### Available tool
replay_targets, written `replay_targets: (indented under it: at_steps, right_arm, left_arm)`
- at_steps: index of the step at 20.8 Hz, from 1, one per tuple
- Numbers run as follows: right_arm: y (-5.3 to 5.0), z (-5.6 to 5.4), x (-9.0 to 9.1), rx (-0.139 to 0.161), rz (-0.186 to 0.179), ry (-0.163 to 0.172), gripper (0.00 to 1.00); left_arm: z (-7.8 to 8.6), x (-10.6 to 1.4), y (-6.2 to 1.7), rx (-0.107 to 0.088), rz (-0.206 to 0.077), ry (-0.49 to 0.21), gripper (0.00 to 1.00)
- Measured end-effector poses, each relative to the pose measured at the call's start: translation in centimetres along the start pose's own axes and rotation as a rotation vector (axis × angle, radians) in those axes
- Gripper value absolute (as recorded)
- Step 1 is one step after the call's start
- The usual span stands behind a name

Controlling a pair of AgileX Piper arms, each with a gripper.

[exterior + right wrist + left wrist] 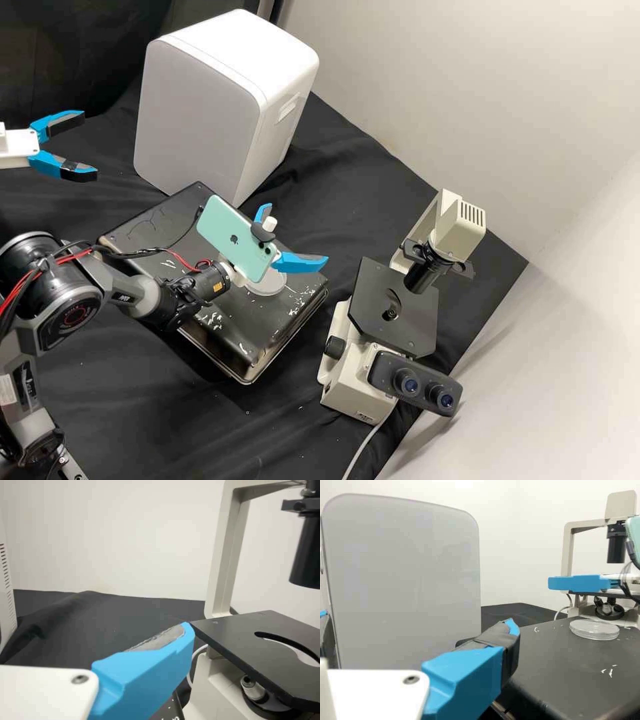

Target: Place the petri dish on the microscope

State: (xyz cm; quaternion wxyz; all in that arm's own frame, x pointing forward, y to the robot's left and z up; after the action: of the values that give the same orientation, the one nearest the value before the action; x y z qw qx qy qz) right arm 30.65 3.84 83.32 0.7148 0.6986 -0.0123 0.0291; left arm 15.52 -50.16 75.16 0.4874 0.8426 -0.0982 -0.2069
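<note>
Nearest, the right arm (137, 293) holds the right gripper (285, 239), fingers apart, just above the clear petri dish (267, 287) on a flecked black tray (160, 223). Beside stands the microscope (387, 333); the left gripper (85, 145), fingers apart, hangs near a white box (220, 100).

the clear, round petri dish (595, 629) lies flat on a scuffed black tray (153, 227). the beige microscope (350, 383) stands upright just beside that tray, its black stage (373, 287) level.
</note>
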Motion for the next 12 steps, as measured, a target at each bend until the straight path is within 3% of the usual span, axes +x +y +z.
replay_targets:
  at_steps: [8,12]
  right_arm:
    - [0.1,1.4,-3.4,0.033,0.034,-0.006,1.00]
    - [-0.7,2.2,-4.8,0.033,0.011,-0.031,1.00]
  left_arm:
    - [0.0,0.0,0.00,0.000,0.000,0.000,1.00]
    - [0.0,0.0,0.00,0.000,0.000,0.000,1.00]
